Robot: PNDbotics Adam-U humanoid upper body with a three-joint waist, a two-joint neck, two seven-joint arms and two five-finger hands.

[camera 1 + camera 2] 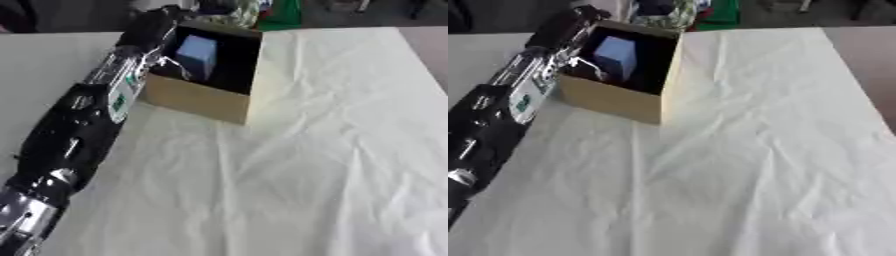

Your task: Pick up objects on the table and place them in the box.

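Nearest my camera, at the lower left of the frame, the left arm (74,140) enters: silver metal at the bottom edge, then a glossy black shell, then a section of silver struts and wires. On that section I see a white sticker with a green mark (120,102), but its writing is too blurred for me to read. The arm runs diagonally up and to the right, where the left robot hand (153,27) ends at the far left rim of the box (206,102). It shows as a dark mass against the rim, and I cannot tell whether its fingers are spread or curled. The box is plain tan cardboard, open-topped, dark inside, standing on the tabletop (332,165), which wears a creased white cloth. Inside it a light blue block (616,56) stands upright. Beyond the box I make out blurred green and patterned shapes (278,12), cut off by the top edge.
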